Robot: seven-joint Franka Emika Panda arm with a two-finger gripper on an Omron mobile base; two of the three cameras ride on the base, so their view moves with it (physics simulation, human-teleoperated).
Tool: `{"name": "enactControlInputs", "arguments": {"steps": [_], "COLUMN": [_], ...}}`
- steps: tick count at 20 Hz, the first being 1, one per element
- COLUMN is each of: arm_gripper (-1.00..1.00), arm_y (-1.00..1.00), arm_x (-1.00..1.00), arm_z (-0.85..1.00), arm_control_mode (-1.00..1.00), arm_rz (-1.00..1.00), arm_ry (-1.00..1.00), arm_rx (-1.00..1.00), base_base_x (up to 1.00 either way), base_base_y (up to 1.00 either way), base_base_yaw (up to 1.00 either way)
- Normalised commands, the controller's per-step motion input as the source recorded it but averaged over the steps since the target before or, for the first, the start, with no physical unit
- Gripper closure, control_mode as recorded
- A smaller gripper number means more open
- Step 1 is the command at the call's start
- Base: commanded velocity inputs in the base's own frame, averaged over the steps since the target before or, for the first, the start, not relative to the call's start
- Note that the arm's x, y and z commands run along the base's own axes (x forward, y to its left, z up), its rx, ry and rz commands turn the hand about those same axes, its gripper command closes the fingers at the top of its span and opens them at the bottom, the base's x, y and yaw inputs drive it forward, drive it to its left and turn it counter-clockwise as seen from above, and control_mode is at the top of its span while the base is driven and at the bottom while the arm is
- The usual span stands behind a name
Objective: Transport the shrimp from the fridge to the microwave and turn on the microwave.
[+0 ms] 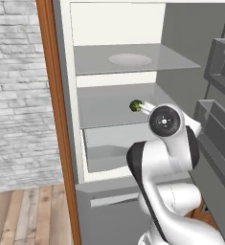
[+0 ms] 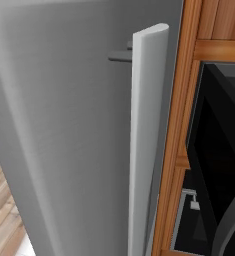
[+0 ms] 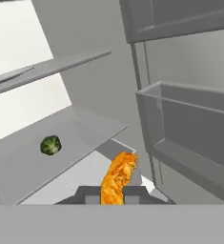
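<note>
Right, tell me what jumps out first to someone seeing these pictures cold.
The bright orange shrimp stands out in the hand view, pinched in the gripper inside the open fridge. Next comes a small green vegetable alone on the middle shelf, with a pale round plate on the shelf above. In the right base view, the grey fridge door looms close.
</note>
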Motion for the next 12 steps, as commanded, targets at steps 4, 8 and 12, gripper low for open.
{"name": "enactControlInputs", "arguments": {"steps": [4,8,12], "arm_gripper": [1.00,1.00,1.00], "arm_y": [-0.05,-0.01,-0.06], "arm_x": [0.00,0.00,0.00], "arm_z": [-0.53,-0.22,-0.07], "arm_control_mode": [-1.00,-1.00,-1.00], "arm_rz": [0.00,0.00,0.02], "arm_ry": [0.17,0.01,0.01], "arm_rx": [0.05,0.01,0.02], "base_base_x": [0.00,0.00,0.00], "base_base_y": [0.00,0.00,0.00], "base_base_yaw": [0.00,0.00,0.00]}}
